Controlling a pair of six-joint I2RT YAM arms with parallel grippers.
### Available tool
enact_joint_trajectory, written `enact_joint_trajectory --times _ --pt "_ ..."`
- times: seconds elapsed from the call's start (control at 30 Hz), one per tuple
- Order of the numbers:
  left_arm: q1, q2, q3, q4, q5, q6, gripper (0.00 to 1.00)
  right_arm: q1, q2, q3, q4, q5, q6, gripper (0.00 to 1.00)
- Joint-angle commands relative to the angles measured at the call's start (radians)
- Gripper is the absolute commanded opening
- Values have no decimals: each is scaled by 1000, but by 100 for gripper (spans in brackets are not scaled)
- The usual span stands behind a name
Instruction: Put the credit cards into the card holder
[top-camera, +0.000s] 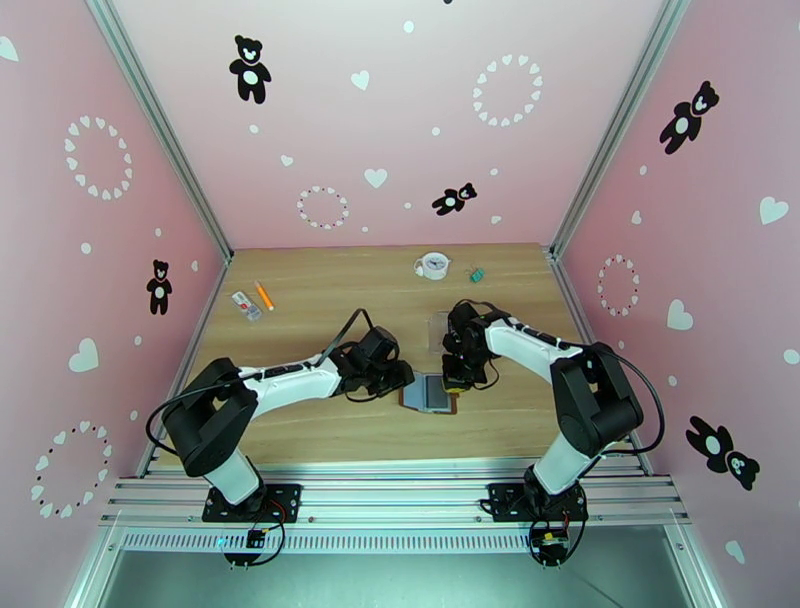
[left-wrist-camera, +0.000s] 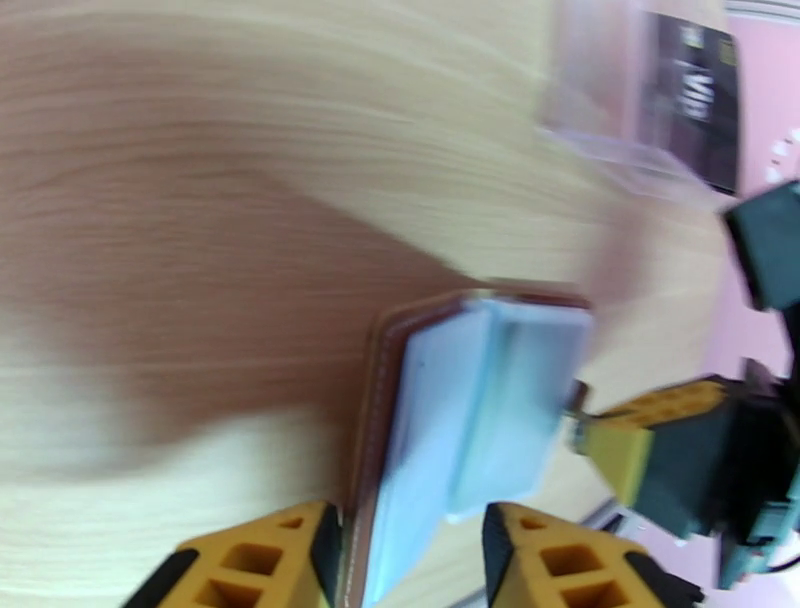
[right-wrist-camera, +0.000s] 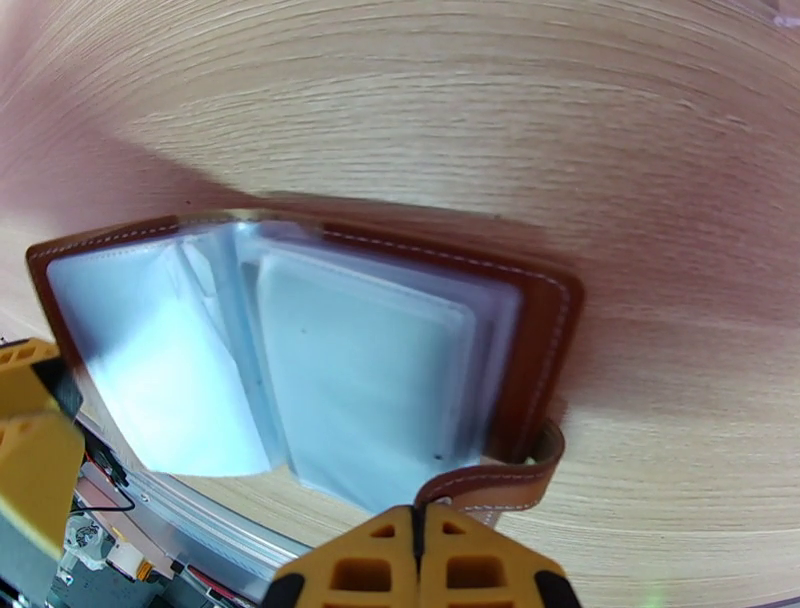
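Note:
The card holder (top-camera: 430, 393), a brown leather wallet, lies open on the table between both arms. Its pale clear sleeves (right-wrist-camera: 370, 380) fan out inside, and I cannot tell whether a card sits in them. My left gripper (left-wrist-camera: 410, 560) is open, its fingers straddling the card holder's (left-wrist-camera: 372, 420) near cover and sleeves. My right gripper (right-wrist-camera: 420, 545) is shut, its tips right at the snap strap (right-wrist-camera: 490, 487); whether it pinches the strap I cannot tell. A dark credit card (left-wrist-camera: 692, 100) lies inside a clear plastic pouch (top-camera: 438, 325) behind the card holder.
A small white clock (top-camera: 433, 264) and a green item (top-camera: 478, 273) stand at the table's back. An orange pen (top-camera: 264, 295) and a white packet (top-camera: 246, 306) lie back left. The right gripper (left-wrist-camera: 650, 450) is close beside the left fingers.

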Motion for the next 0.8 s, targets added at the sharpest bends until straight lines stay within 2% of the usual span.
enact_joint_trajectory --times 0.0,0.13,0.2,0.3,0.4,0.63,0.77 --pt "-17 -25 5 79 62 -16 40 2 18 -23 21 -40 22 0" --pt "-26 4 -9 148 101 -39 36 3 26 -35 48 -85 36 0" --pt "-35 14 -10 174 107 -47 30 2 24 -41 68 -109 44 0" --pt "-40 28 -1 192 114 -55 17 2 19 -45 88 -137 54 0" --pt "-42 34 5 185 115 -53 11 2 18 -53 111 -174 61 0" --pt "-42 52 -24 168 117 -51 8 10 5 -44 136 -204 60 0" --pt "-42 87 -10 150 114 -49 6 9 -15 -25 79 -132 47 0"
